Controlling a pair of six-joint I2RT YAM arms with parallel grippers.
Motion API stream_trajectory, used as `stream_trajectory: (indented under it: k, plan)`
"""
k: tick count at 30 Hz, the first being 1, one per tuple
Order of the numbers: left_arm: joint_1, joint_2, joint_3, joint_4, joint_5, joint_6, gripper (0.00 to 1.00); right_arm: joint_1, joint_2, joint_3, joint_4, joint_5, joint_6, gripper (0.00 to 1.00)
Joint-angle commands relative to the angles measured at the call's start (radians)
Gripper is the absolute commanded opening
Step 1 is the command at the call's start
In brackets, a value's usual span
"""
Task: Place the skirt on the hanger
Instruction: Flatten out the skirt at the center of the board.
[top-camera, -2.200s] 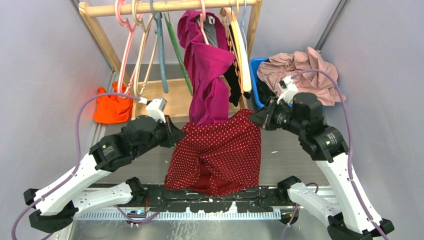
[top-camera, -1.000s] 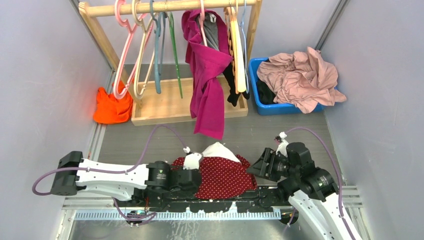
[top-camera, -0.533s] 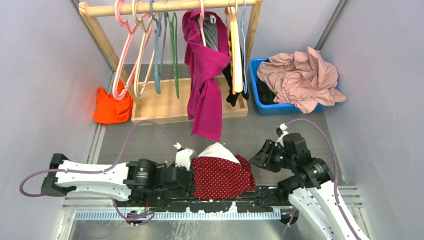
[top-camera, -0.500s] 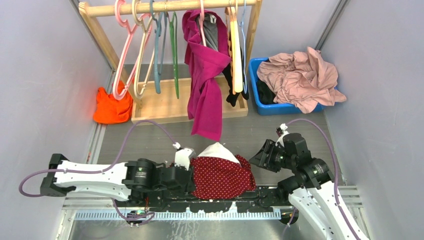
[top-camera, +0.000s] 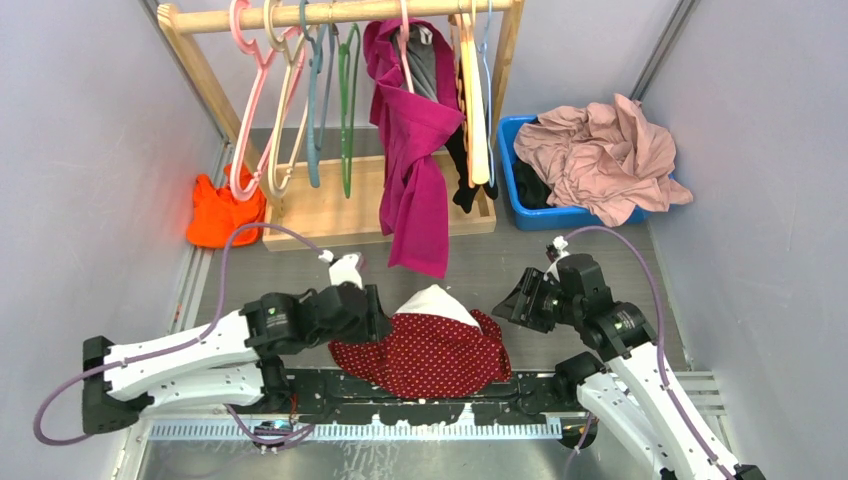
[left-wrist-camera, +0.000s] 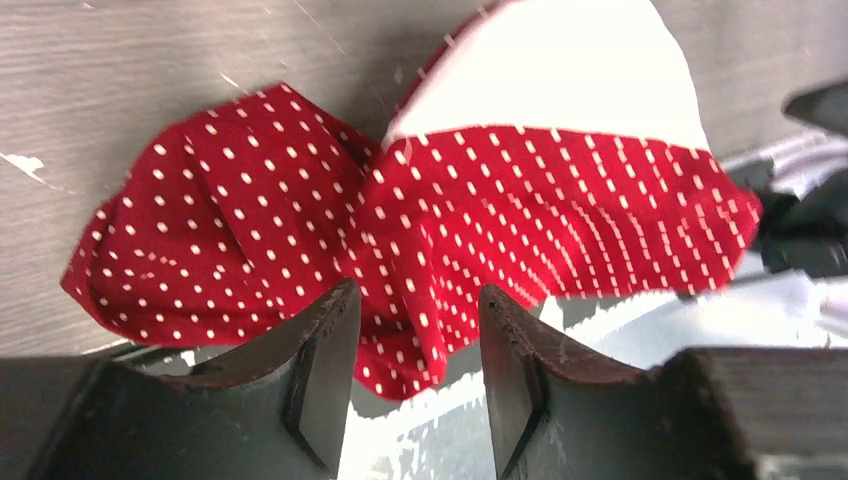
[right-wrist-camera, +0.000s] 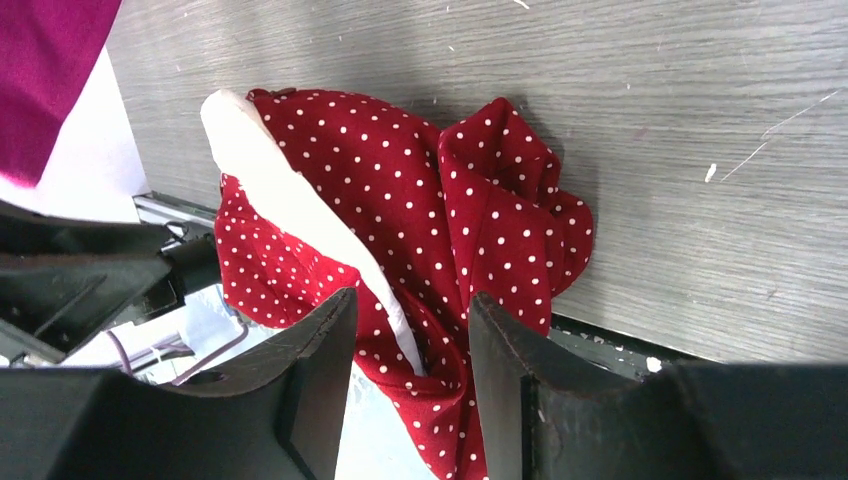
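Note:
The dark red, white-dotted skirt (top-camera: 430, 355) lies crumpled on the table near the front edge, with its white lining (top-camera: 432, 300) turned up at the back. My left gripper (top-camera: 377, 318) hovers at the skirt's left edge, open and holding nothing. In the left wrist view the skirt (left-wrist-camera: 560, 200) lies beyond the parted fingers of that gripper (left-wrist-camera: 418, 292). My right gripper (top-camera: 506, 306) sits just right of the skirt, also open. From the right wrist camera the skirt (right-wrist-camera: 400, 180) shows under the gripper (right-wrist-camera: 412, 298). The pink hanger (top-camera: 247, 110) hangs at the rail's left end.
A wooden rack (top-camera: 340, 12) at the back holds a green hanger (top-camera: 346, 100), a tan wooden hanger (top-camera: 476, 90) and a magenta garment (top-camera: 415, 150). A blue bin (top-camera: 545, 215) with a pale pink garment (top-camera: 600, 150) stands at the back right. An orange cloth (top-camera: 220, 215) lies left.
My left gripper has opened, let go of the skirt and moved lower. The skirt has slumped a little leftward. My right gripper has moved lower too.

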Motion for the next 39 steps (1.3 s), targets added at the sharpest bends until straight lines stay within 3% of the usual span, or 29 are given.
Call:
stream_trajectory:
  k: [1, 8, 15, 17, 24, 35, 38, 39]
  plan:
    - [0.121, 0.113, 0.069, 0.077, 0.107, 0.048, 0.48, -0.002, 0.025, 0.034, 0.078, 0.017, -0.03, 0.5]
    - [0.176, 0.235, 0.139, -0.011, 0.191, 0.003, 0.45, 0.0, 0.033, 0.04, 0.076, 0.011, -0.049, 0.5]
    - [0.191, 0.182, 0.092, -0.041, 0.189, -0.065, 0.51, 0.0, 0.05, 0.035, 0.101, -0.013, -0.06, 0.5]
    - [0.197, 0.196, 0.084, -0.042, 0.207, -0.084, 0.55, 0.0, 0.056, 0.034, 0.111, -0.021, -0.06, 0.49]
    - [0.217, 0.297, 0.119, -0.14, 0.209, -0.181, 0.57, 0.001, 0.065, 0.038, 0.121, -0.035, -0.069, 0.49]
    - [0.268, 0.182, 0.022, -0.079, 0.184, -0.326, 0.64, 0.001, 0.061, 0.036, 0.126, -0.057, -0.078, 0.48]
    - [0.272, 0.168, -0.01, -0.03, 0.202, -0.359, 0.84, 0.002, 0.062, 0.035, 0.133, -0.063, -0.079, 0.48]
    - [0.275, 0.172, -0.012, -0.027, 0.209, -0.368, 0.84, 0.001, 0.063, 0.036, 0.133, -0.066, -0.079, 0.48]
